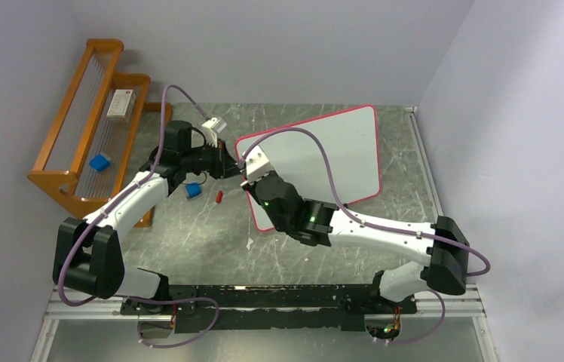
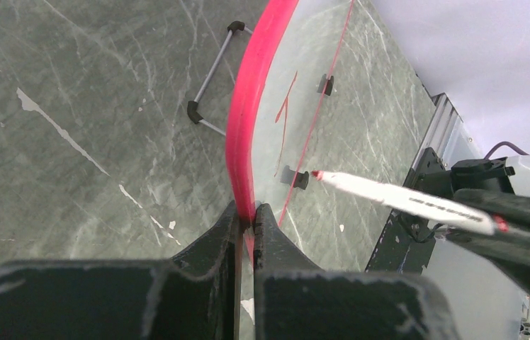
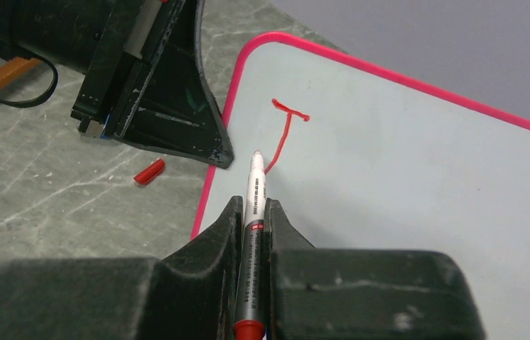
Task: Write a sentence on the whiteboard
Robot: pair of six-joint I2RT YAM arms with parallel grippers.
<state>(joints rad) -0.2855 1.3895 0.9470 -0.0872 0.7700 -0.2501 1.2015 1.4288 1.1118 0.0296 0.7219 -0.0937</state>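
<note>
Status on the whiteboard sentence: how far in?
Done: a red cap lies loose beside the whiteboard, and one red letter T is drawn near the board's corner. In hand: the left pincer clamps the board's pink edge; the right pincer holds the marker, tip by the foot of the T, contact unclear. Left: nearly the whole sentence.

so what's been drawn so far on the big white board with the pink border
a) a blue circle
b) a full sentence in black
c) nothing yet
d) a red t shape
D: a red T-shaped mark sits near the corner of the white board, just past the tip of the white-barrelled marker clamped in the right gripper.
</note>
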